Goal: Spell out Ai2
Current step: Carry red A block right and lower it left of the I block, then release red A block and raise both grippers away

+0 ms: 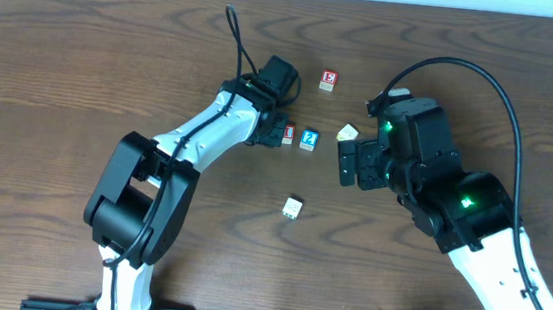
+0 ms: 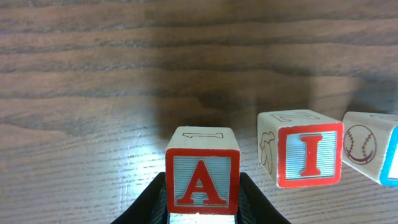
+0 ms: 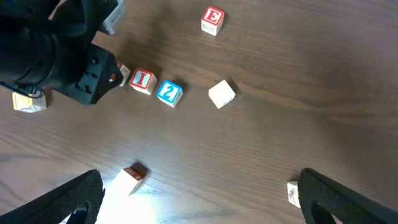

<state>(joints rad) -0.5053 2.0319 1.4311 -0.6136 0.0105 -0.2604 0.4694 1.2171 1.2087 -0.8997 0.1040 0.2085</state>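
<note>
A cube [image 2: 202, 180]: likely light, rigid, smooth wood; hold opposite side faces | left gripper [image 2: 202, 194] clenched on it, beside I cube [image 2: 309, 155] | right gripper [image 3: 199, 198] spread, empty

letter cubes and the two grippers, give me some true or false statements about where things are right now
1. The left gripper is shut on the A cube. True.
2. The I cube sits between the A cube and the 2 cube. True.
3. The right gripper holds the E cube. False: its jaws are open and empty, and the E cube lies apart from the row.
4. The digit on the 2 cube is red. False: it is blue.
5. The A cube touches the I cube. False: the left wrist view shows a gap between them.
</note>
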